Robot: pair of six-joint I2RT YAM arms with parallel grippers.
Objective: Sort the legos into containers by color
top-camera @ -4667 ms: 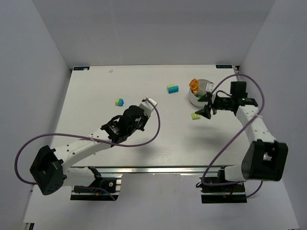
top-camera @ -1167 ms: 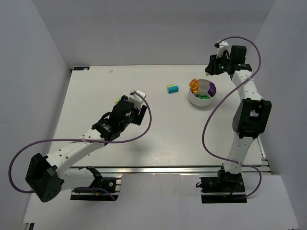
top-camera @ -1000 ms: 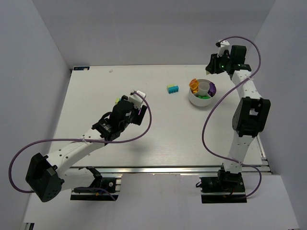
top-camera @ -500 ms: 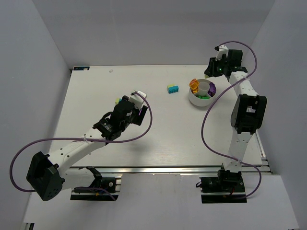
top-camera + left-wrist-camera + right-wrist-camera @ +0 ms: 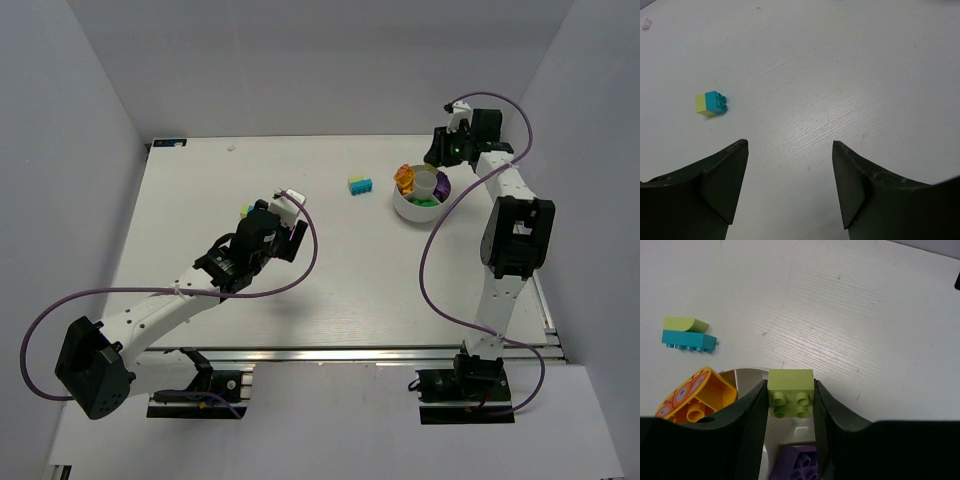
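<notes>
My right gripper point(image 5: 790, 385) is shut on a pale yellow-green lego point(image 5: 790, 391), studs facing the camera, held over the far rim of the round white bowl point(image 5: 740, 371). In the bowl lie an orange brick point(image 5: 696, 399) and a purple brick point(image 5: 799, 466), each in its own compartment. From above, the right gripper point(image 5: 441, 158) hangs at the bowl's point(image 5: 405, 208) back edge. A cyan and yellow-green stack point(image 5: 360, 186) lies left of the bowl. My left gripper point(image 5: 790, 145) is open above bare table, with a small cyan and yellow brick point(image 5: 711, 103) ahead to its left.
White walls enclose the table on the left, back and right. A purple cable point(image 5: 300, 262) loops off the left arm, and another point(image 5: 440, 250) hangs from the right arm. The right arm stands tall along the table's right side.
The right arm has lifted the pale yellow-green lego from the table beside the bowl and brought it over the bowl's far rim. The left gripper drifted slightly toward the small cyan and yellow brick.
</notes>
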